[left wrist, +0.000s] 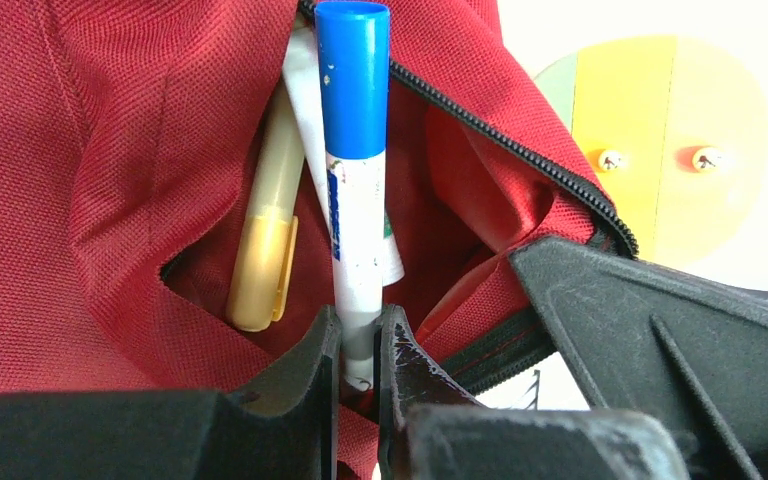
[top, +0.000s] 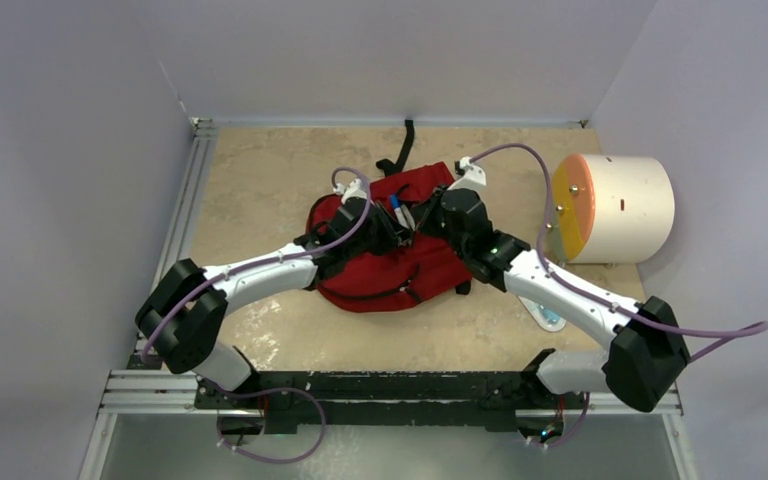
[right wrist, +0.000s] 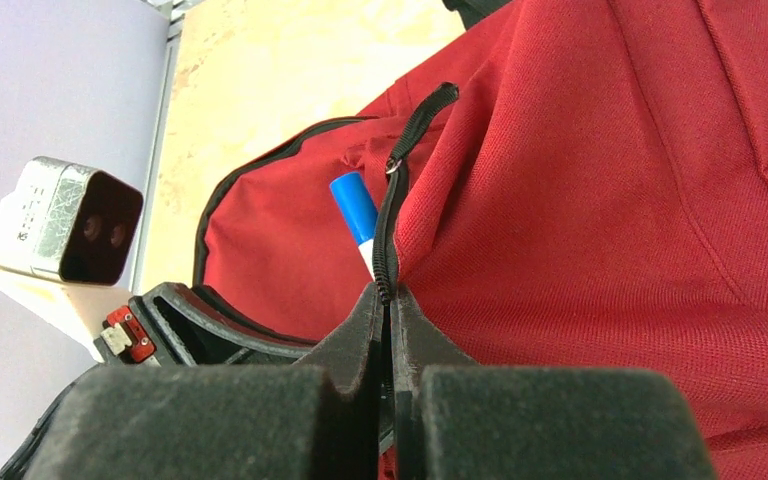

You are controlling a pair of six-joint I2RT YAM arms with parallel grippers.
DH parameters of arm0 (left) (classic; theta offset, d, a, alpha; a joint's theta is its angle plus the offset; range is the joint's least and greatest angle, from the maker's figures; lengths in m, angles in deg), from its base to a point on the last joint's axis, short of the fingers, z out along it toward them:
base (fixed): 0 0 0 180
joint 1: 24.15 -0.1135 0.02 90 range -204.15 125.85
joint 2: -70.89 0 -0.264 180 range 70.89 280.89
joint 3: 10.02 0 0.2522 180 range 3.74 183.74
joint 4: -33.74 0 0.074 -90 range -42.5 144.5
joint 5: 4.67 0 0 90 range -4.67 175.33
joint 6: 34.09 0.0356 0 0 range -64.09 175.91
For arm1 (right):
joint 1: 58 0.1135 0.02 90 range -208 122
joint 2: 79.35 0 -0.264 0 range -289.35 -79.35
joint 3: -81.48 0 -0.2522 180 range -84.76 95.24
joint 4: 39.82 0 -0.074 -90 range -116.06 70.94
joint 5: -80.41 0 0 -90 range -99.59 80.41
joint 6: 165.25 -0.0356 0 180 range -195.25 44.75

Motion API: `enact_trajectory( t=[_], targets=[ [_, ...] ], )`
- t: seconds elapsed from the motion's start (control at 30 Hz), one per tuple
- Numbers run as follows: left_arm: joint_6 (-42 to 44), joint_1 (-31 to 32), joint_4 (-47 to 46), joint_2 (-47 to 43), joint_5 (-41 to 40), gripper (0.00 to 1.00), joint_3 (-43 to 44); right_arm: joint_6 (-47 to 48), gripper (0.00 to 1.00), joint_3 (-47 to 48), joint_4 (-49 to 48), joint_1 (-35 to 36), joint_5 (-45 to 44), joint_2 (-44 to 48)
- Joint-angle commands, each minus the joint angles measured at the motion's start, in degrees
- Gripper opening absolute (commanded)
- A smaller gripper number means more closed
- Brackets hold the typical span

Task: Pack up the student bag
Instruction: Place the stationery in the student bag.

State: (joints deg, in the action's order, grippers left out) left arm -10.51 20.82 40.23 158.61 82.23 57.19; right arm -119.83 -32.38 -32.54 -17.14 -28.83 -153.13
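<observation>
Top external view: the table (top: 260, 190) carries the bag (top: 390, 275) at its middle, somewhat nearer the far edge. The right gripper (right wrist: 388, 305) is pinched tight on the zip (right wrist: 392, 215), lifting the pocket's edge open. The left gripper (left wrist: 358, 330) is narrow, clamped on the marker (left wrist: 353, 180), whose blue cap sits in the pocket mouth beside a yellow pen (left wrist: 265, 260). The step in hand looks like loading the marker. The next move calls for pushing it deeper past the zip, then letting go.
</observation>
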Motion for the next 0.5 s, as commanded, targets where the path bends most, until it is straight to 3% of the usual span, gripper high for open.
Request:
enact_trajectory(
  t=[0.0,0.47],
  targets=[
    [1.4,0.3,-0.2,-2.3,2.8,0.0,-2.0,0.4,0.0,3.7,-2.1,0.0,-3.5,-0.3],
    [3.4,0.3,-2.6,-3.3,9.3,0.0,-5.5,3.3,0.0,8.7,0.7,0.0,-2.6,-7.8]
  ],
)
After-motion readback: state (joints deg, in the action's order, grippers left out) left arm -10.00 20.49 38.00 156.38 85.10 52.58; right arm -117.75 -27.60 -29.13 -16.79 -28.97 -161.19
